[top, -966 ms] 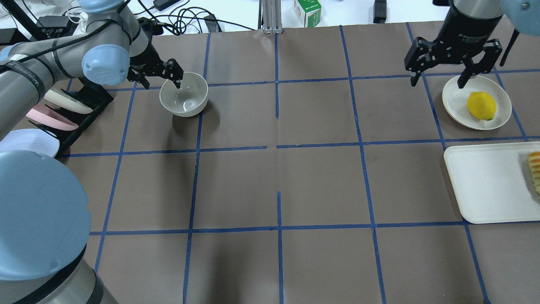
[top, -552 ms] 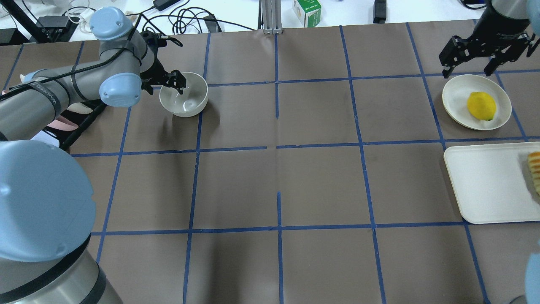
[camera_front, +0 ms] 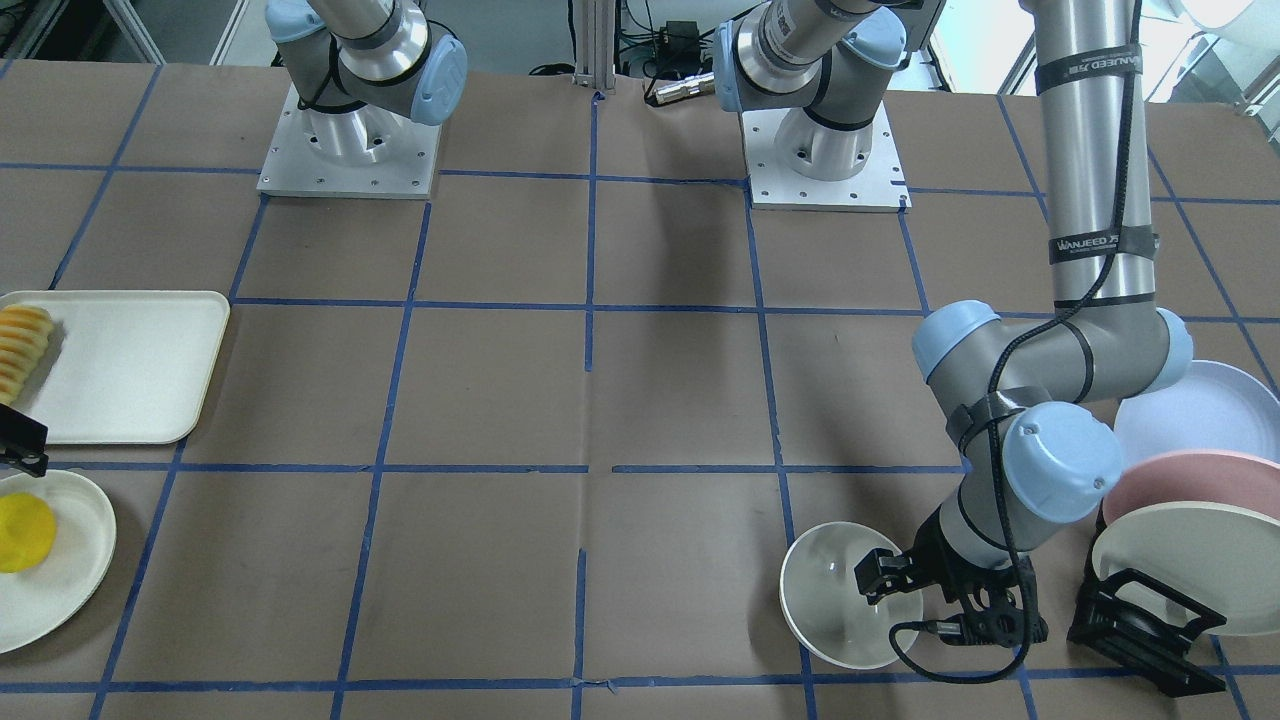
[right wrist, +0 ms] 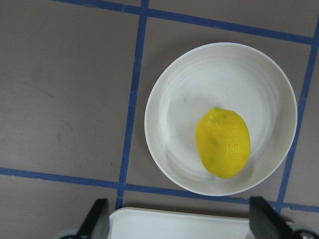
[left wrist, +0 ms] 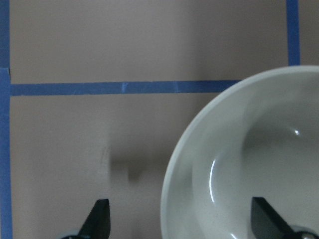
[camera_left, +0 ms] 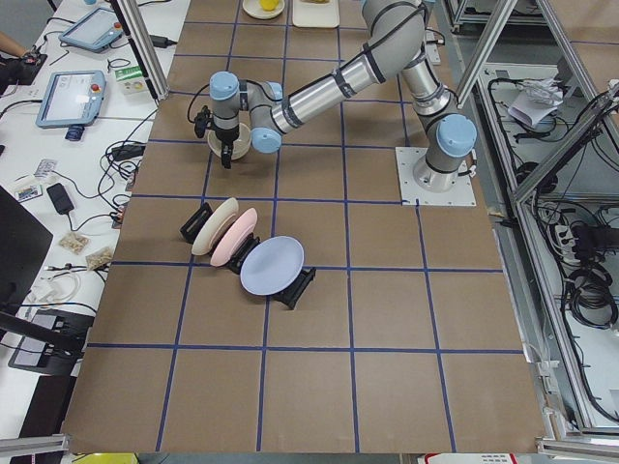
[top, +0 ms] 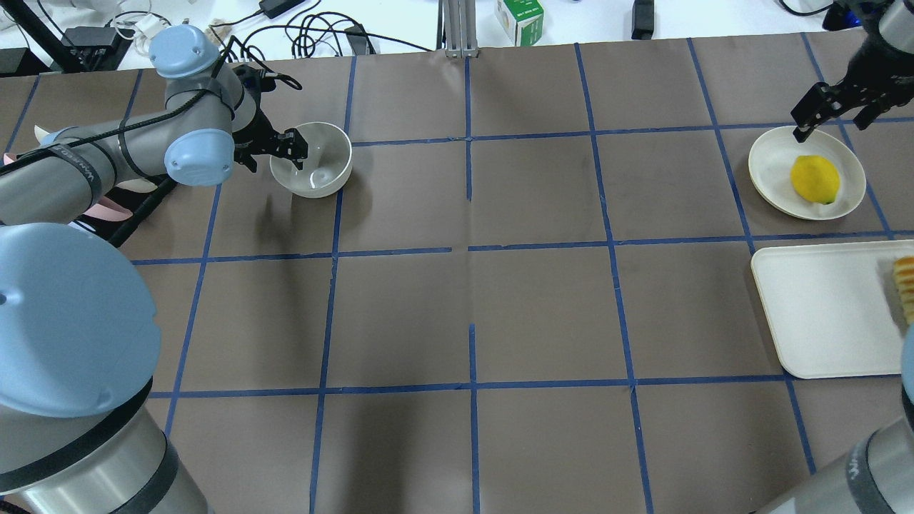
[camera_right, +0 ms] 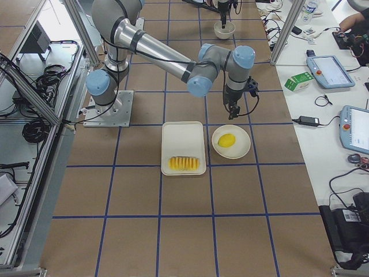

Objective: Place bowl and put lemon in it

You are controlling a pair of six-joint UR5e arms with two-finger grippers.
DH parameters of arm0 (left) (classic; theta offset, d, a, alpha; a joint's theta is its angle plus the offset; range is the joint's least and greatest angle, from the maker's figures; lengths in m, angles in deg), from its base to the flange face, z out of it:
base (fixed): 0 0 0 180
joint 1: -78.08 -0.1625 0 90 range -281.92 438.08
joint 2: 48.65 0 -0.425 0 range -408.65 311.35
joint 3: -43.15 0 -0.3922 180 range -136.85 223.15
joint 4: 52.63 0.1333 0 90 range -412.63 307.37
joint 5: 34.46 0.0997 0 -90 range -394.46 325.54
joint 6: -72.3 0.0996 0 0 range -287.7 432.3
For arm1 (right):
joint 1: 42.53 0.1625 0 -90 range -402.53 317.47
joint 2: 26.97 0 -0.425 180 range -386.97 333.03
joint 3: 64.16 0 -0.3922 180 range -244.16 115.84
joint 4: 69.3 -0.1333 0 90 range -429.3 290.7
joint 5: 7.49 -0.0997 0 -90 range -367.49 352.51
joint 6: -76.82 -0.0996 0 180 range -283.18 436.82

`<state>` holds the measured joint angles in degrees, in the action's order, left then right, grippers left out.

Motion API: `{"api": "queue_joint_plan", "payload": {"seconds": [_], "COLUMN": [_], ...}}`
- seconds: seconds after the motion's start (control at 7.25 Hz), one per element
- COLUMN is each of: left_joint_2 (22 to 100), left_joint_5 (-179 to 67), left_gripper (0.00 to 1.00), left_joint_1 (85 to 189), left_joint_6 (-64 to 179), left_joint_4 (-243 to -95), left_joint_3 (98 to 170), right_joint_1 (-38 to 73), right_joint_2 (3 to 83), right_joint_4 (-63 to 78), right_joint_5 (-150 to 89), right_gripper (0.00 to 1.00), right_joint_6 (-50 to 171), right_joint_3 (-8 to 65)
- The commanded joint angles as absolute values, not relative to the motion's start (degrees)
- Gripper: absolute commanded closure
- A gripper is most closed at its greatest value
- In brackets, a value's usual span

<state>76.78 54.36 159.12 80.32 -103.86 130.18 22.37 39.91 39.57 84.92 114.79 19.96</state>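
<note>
The off-white bowl (top: 314, 168) stands upright on the table at the far left, and also shows in the front view (camera_front: 840, 595). My left gripper (top: 275, 153) is open and straddles the bowl's left rim; in the left wrist view (left wrist: 182, 219) one finger is inside the bowl (left wrist: 259, 164) and one outside. The lemon (top: 815, 178) lies on a small off-white plate (top: 767, 168) at the far right. My right gripper (top: 832, 121) is open and empty, just behind the plate; the right wrist view (right wrist: 182, 219) looks down on the lemon (right wrist: 223, 143).
A white tray (top: 821, 314) with a row of yellow-orange slices (top: 905, 285) lies just in front of the lemon's plate. A black rack of plates (camera_front: 1180, 520) stands beside the bowl on my left. Cables and a green box (top: 520, 18) lie beyond the table's far edge.
My left gripper has come down around the bowl's left rim. My right gripper has moved right and down towards the plate's far side. Bowl and lemon have not moved.
</note>
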Motion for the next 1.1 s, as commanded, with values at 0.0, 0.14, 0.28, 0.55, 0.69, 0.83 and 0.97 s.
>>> {"api": "queue_joint_plan", "payload": {"seconds": [0.0, 0.14, 0.28, 0.55, 0.69, 0.83, 0.97], "left_joint_2": [79.04, 79.31, 79.31, 79.31, 79.31, 79.23, 79.14], "left_joint_5": [53.79, 53.78, 52.65, 52.03, 50.81, 49.67, 49.83], "left_gripper": [0.12, 0.17, 0.42, 0.89, 0.96, 1.00, 1.00], "left_joint_1": [159.03, 159.03, 159.03, 159.03, 159.03, 159.03, 159.03], "left_joint_6": [79.07, 78.72, 78.54, 78.45, 78.28, 78.62, 78.63], "left_joint_4": [-108.96, -109.06, -109.15, -109.15, -109.15, -109.15, -109.15], "left_joint_3": [125.68, 125.68, 125.68, 125.33, 125.24, 125.07, 125.06], "right_joint_1": [22.24, 22.07, 20.15, 18.91, 18.38, 17.94, 17.68], "right_joint_2": [37.11, 35.10, 33.51, 30.61, 29.72, 29.11, 28.23], "right_joint_4": [43.87, 45.21, 47.48, 50.57, 50.58, 50.58, 50.58], "right_joint_5": [84.89, 84.89, 84.10, 84.10, 84.53, 84.71, 84.80], "right_gripper": [0.00, 0.00, 0.00, 0.00, 0.00, 0.00, 0.00], "right_joint_6": [124.97, 127.16, 129.79, 131.05, 131.14, 131.22, 132.36], "right_joint_3": [20.30, 20.30, 20.13, 20.21, 20.30, 20.39, 20.39]}}
